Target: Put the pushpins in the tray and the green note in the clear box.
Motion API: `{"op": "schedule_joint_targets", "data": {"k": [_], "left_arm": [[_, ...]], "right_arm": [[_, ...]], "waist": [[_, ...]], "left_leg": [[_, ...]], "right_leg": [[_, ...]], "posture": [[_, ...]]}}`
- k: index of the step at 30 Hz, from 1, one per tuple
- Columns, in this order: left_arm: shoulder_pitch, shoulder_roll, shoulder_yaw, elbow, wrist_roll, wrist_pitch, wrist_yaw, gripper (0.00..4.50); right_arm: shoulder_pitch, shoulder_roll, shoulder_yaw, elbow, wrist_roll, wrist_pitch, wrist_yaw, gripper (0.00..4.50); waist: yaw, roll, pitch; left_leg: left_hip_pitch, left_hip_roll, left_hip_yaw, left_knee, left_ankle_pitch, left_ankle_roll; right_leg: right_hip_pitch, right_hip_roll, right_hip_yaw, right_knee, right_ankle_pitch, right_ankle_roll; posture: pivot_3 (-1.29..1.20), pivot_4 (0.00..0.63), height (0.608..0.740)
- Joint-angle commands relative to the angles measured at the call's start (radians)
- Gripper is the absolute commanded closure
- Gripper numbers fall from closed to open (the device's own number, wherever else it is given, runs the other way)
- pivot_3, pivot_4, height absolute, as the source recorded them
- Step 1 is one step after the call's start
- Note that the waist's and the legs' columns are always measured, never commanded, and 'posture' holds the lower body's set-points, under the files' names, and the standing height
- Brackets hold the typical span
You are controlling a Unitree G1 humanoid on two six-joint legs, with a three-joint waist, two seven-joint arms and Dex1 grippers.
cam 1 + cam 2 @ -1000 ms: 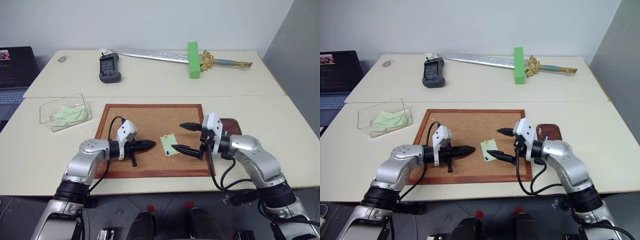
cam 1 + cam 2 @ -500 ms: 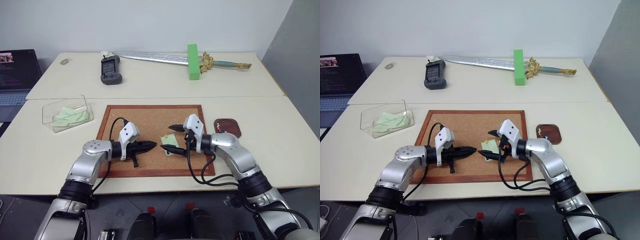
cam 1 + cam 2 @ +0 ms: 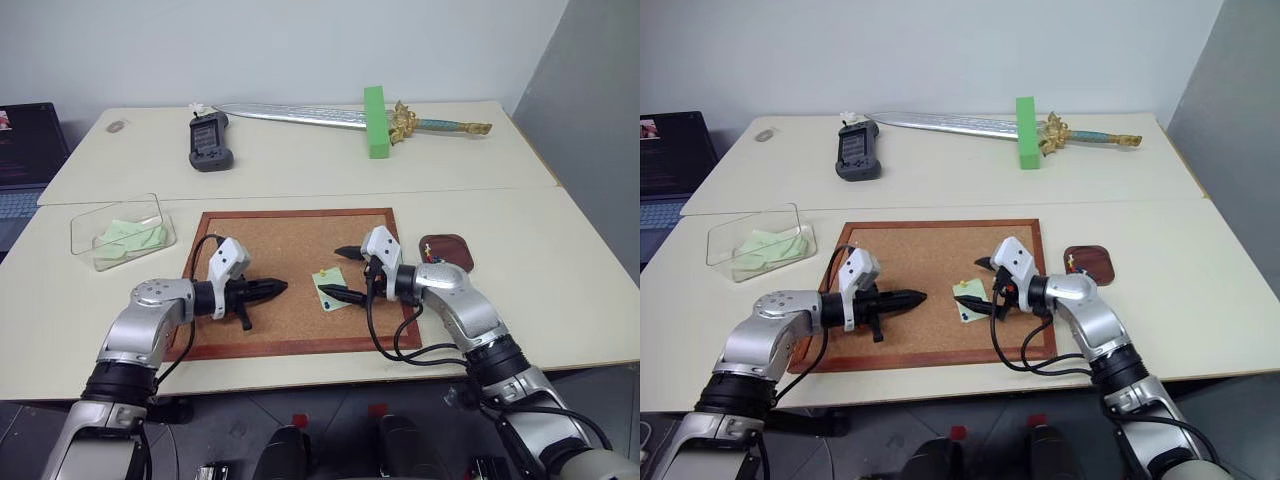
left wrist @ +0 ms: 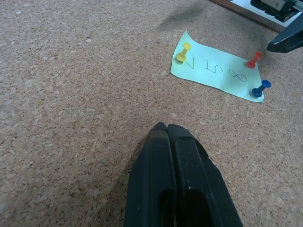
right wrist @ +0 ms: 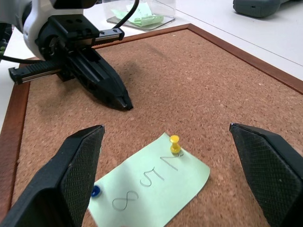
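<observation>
The green note (image 4: 218, 71) lies on the corkboard (image 3: 290, 235), pinned by three pushpins: yellow (image 4: 183, 51), red (image 4: 253, 59) and blue (image 4: 261, 88). My right gripper (image 3: 331, 271) is open just above the board. One finger is beyond the note (image 3: 331, 289) and the other is at its near edge. My left gripper (image 3: 281, 287) is shut and empty, pointing at the note from a short way to its left. The dark reddish-brown tray (image 3: 452, 246) sits just off the board's right edge. The clear box (image 3: 165, 215) stands at the left with pale-green slips inside.
A toy sword (image 3: 300, 113) lies across the far table under a bright-green block (image 3: 376, 108). A grey handheld device (image 3: 209, 143) sits further left. A laptop (image 3: 25, 150) is at the far left edge. A seam runs between the two tables behind the board.
The camera has shifted. My open right gripper moved left from beside the note until its fingers stand on either side of it. My shut left gripper drew back to the left, away from the note.
</observation>
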Motion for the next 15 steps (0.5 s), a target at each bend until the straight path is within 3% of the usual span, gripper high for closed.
{"op": "schedule_joint_targets", "data": {"k": [1,12,15], "left_arm": [[0.001,0.016,0.013,-0.011,0.009,-0.004,0.002,4.49],[0.024,-0.011,-0.021,-0.006,0.031,-0.026,0.001,4.49],[0.024,-0.014,-0.015,-0.010,0.025,-0.019,0.001,4.50]], "right_arm": [[-0.031,0.015,-0.011,0.006,-0.010,-0.030,0.005,0.00],[-0.071,0.069,0.005,0.159,-0.079,-0.099,-0.003,0.00],[-0.071,0.075,0.001,0.172,-0.084,-0.111,0.002,0.73]], "waist": [[0.000,0.000,0.000],[0.000,0.000,0.000],[0.001,0.000,0.000]], "left_leg": [[0.000,0.000,0.000,0.000,0.000,0.000],[0.000,0.000,0.000,0.000,0.000,0.000],[0.000,0.000,0.000,0.000,0.000,0.000]], "right_leg": [[0.000,0.000,0.000,0.000,0.000,0.000],[0.000,0.000,0.000,0.000,0.000,0.000],[0.000,0.000,0.000,0.000,0.000,0.000]], "posture": [[0.00,0.150,0.740],[0.00,0.150,0.740],[0.00,0.150,0.740]]}}
